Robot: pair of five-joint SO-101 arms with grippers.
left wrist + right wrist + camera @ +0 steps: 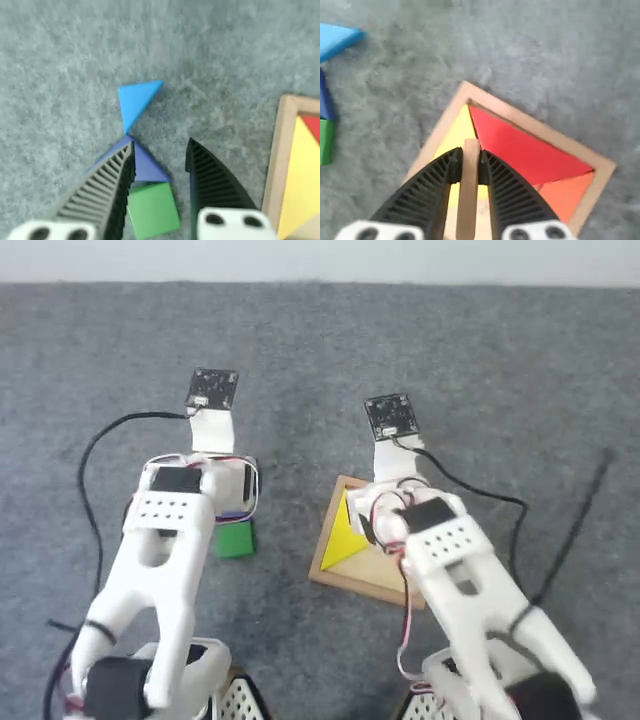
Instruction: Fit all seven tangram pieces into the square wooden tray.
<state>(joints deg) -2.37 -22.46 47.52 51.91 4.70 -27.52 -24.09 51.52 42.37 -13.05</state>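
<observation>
Risk: right tool, pinching pale piece, could drop it crooked onto yellow triangle; left tool stands part open.

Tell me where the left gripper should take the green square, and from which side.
Probably from above, pinching two opposite straight edges: the green square lies flat, so only its thin edges offer a hold. Take the pair that runs away from the dark blue triangle, which touches a third edge.
</observation>
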